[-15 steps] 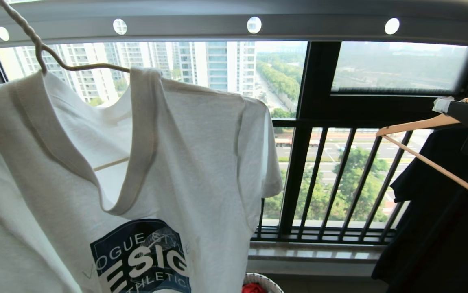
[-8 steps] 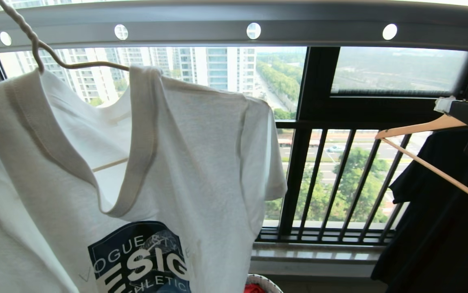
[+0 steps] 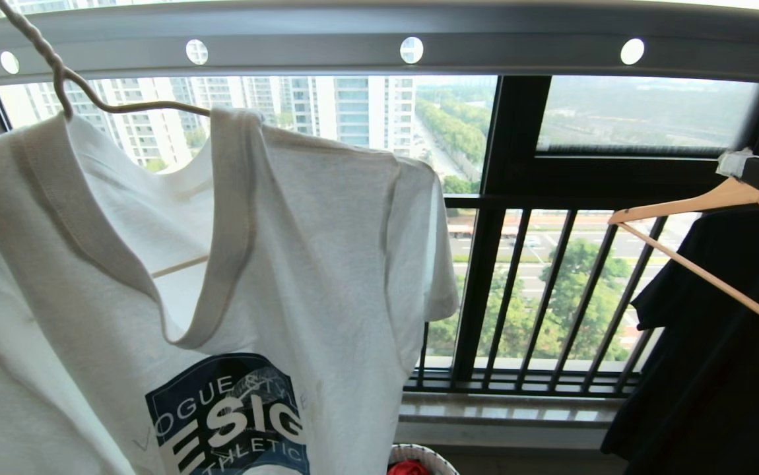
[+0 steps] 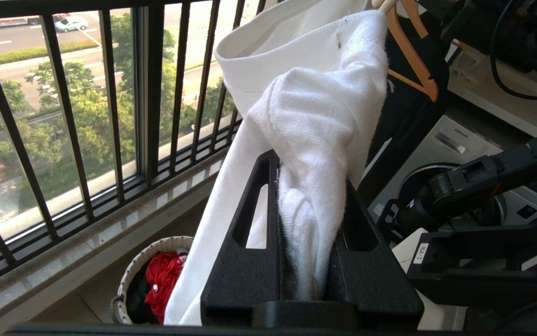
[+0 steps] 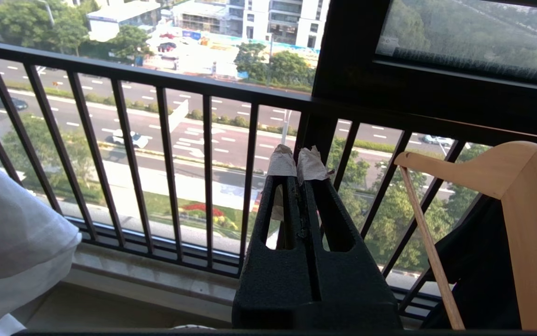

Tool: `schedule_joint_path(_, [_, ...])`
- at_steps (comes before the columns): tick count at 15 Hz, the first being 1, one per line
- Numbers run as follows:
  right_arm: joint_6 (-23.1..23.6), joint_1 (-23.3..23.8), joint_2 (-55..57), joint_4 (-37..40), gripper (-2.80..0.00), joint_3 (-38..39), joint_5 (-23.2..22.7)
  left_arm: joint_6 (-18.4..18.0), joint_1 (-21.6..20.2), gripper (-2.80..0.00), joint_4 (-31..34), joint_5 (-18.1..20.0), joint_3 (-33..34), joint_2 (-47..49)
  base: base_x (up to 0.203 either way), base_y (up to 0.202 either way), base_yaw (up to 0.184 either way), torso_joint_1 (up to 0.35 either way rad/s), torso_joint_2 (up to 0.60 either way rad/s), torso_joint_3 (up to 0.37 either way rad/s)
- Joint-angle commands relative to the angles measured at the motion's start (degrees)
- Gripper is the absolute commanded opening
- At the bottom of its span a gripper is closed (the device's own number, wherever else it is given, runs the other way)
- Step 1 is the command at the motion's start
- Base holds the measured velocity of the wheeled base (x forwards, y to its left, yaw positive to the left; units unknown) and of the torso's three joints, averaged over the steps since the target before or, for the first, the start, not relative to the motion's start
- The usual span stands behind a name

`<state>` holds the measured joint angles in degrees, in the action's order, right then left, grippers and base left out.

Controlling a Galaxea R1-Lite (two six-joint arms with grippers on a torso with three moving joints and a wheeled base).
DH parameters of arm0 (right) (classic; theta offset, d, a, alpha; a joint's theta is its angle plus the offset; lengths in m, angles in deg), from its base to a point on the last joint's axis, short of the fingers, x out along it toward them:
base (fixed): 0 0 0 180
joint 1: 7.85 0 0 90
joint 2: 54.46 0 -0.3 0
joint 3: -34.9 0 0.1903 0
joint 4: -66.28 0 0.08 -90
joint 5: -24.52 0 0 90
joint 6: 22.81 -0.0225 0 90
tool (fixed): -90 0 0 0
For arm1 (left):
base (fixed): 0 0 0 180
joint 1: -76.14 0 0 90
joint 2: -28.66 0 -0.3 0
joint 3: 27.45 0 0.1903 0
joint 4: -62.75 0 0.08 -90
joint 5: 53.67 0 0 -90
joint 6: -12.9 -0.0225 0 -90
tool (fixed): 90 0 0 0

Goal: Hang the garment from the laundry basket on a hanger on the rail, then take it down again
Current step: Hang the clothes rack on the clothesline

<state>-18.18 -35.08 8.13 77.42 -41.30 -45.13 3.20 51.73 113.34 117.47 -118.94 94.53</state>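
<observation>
The white garment [image 3: 300, 218] with its dark blue chest print hangs on the thin white hanger [image 3: 122, 105]. The hanger's twisted neck rises across the grey holed rail [image 3: 518, 46] and leaves the head view at the top left, so its hook is hidden. My left gripper [image 4: 313, 172] is shut on a bunched fold of the garment [image 4: 315, 102]; the shirt hides it in the head view. My right gripper [image 5: 296, 163] is shut on nothing and points at the window bars. It shows at the right edge [image 3: 736, 161]. The laundry basket [image 3: 427, 452] stands below on the floor.
A red cloth [image 4: 163, 280] lies in the basket [image 4: 156, 247]. A wooden hanger [image 3: 683, 201] carrying a black shirt [image 3: 703, 369] hangs at the right, close beside my right gripper. Behind stand the black window railing [image 3: 538, 297] and a stone sill [image 3: 505, 409].
The head camera tilted slightly, so the rail sits a little lower in the picture. My right gripper's tip drifted a little to the right. The garment and left grip stay the same.
</observation>
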Motion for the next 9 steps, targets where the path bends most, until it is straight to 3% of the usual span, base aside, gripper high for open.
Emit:
schedule_joint_path(1, [0.03, -0.01, 0.34, -0.08, -2.80, 0.04, 0.12, -0.06, -0.02, -2.80, 0.10, 0.42, 0.01, 0.79, 0.000, 0.000, 0.000, 0.000, 0.00, 0.000])
schedule_joint_path(9, [0.17, -0.04, 1.35, -0.08, -2.80, 0.11, 0.12, -1.20, -0.02, -2.80, -1.56, -0.28, 1.13, 7.27, 0.000, 0.000, 0.000, 0.000, 0.00, 0.000])
